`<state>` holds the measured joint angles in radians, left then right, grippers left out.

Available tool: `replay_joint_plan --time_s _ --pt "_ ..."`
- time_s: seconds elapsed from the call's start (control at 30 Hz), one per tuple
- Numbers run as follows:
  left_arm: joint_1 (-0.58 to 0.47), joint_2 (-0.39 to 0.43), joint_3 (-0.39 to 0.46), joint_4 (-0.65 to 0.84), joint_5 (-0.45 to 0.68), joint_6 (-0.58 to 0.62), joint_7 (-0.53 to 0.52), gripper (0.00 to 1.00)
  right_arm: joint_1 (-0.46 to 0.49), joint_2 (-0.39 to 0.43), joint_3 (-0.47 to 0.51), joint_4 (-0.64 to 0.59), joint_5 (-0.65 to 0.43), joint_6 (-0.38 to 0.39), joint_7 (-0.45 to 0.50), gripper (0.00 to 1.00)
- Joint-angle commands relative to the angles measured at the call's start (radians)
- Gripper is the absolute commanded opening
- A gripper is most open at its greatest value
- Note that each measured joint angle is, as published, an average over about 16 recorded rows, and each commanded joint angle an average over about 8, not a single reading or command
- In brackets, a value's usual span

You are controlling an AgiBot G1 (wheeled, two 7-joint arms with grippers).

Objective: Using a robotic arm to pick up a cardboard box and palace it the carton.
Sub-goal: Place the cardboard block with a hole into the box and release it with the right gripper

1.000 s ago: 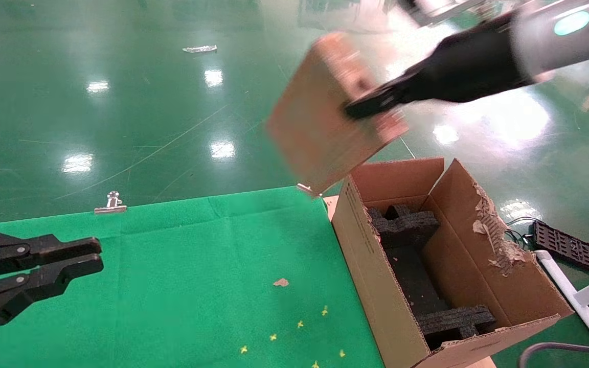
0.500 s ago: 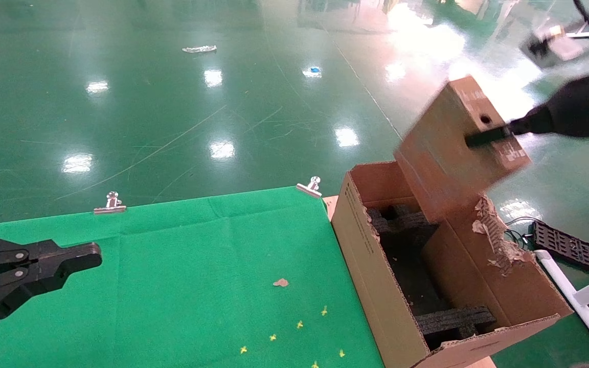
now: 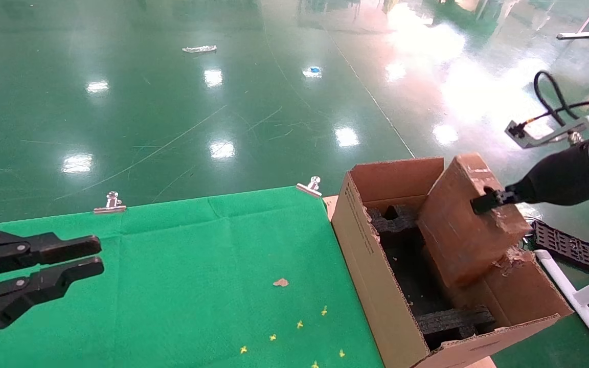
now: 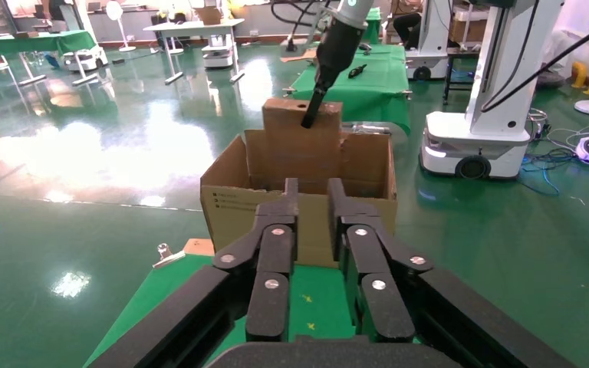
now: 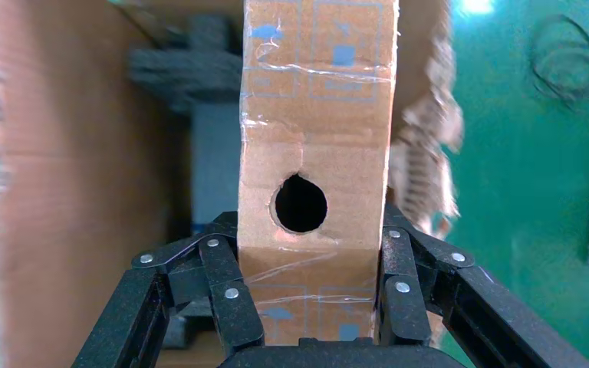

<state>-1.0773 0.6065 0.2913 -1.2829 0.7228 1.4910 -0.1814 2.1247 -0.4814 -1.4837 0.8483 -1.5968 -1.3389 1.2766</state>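
Right end effector (image 3: 483,200) is gripping the cardboard box (image 3: 466,225), tilted partway inside the carton (image 3: 376,286), needing straightening between foam blocks (image 3: 402,220)

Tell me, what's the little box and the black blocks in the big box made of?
The cardboard box looks like brown cardboard under shiny clear tape; the tape glints and wrinkles. The black blocks in the carton look like matte foam, rough and spongy.

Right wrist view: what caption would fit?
Right gripper clamps the cardboard box above the open carton.
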Motion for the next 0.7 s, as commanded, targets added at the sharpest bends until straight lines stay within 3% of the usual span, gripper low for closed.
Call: replay_joint_plan --time_s 0.03,0.4,0.7 --pt "0.000 0.000 0.000 0.000 0.000 0.000 0.000 1.00 -0.017 -0.010 -0.014 -0.015 -0.020 0.008 0.014 0.00" --pt "0.000 0.000 0.001 0.000 -0.001 0.000 0.000 1.00 -0.104 -0.039 -0.054 -0.044 -0.066 0.076 0.066 0.00" --pt "0.000 -0.001 0.001 0.000 -0.001 -0.001 0.001 1.00 -0.224 -0.057 -0.065 -0.075 -0.040 0.193 0.067 0.00"
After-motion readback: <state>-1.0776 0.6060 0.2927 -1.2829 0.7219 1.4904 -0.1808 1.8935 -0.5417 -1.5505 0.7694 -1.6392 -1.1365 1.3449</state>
